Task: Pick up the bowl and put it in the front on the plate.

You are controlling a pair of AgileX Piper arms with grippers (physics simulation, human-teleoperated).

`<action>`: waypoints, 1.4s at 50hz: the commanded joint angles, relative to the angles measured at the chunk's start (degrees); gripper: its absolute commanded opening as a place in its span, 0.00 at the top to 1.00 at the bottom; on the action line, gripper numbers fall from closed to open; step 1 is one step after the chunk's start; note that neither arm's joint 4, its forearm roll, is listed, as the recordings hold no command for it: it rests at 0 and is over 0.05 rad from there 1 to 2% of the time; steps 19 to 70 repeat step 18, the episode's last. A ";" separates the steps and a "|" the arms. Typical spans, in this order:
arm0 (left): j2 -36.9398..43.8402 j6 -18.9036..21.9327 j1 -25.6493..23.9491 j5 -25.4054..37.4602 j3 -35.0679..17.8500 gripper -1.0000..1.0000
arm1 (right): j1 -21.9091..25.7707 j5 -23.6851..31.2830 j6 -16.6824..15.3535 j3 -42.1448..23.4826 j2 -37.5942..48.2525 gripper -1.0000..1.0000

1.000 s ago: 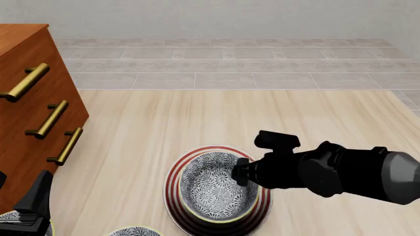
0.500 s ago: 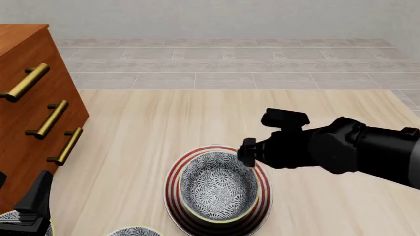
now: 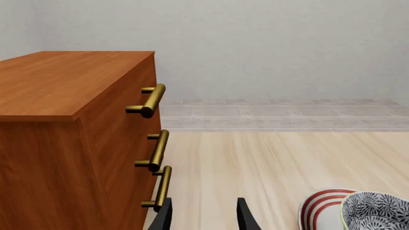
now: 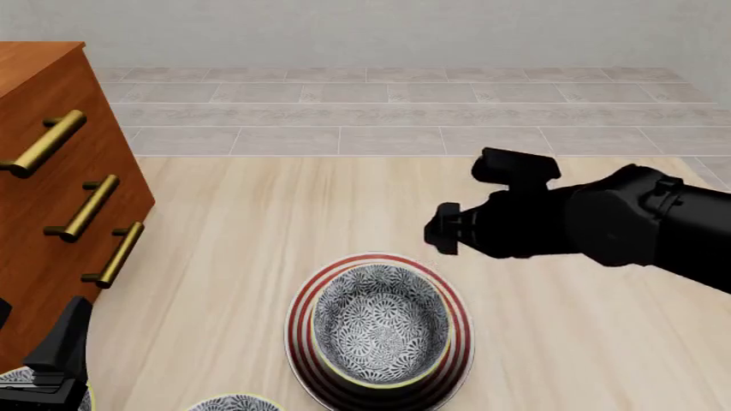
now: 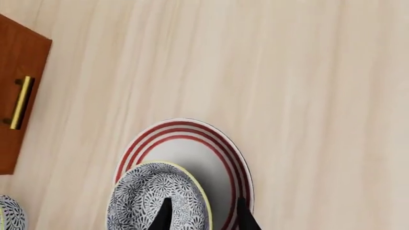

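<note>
Since a second ago your right gripper has let go of the bowl's rim, lifted, and drawn back toward the far right, so it now hangs above the right edge of the bowl and plate. Its fingers stand parted with a clear gap between them, and nothing is held or touched; seen from the right wrist camera they frame the bowl's edge from above without contact.

You have the bowl sitting upright on the plate, toward the plate's near side. It is deep, round and glazed, with dense blue-and-white flowers inside and out and a pale yellow rim. The plate is flat, white and wider, ringed with red bands.

Your left gripper is at the near left corner of the table, fingertips apart and holding nothing.

Both things rest on a pale wood-grain table. A reddish-brown wooden drawer chest with round brass bar handles stands at the left. Two more patterned bowls peek in at the near edge. Nothing lies between your right gripper and the bowl.
</note>
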 commanded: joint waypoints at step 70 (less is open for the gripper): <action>0.00 0.00 0.00 0.00 0.00 0.00 | -4.69 -0.89 -1.74 -1.01 -7.64 0.00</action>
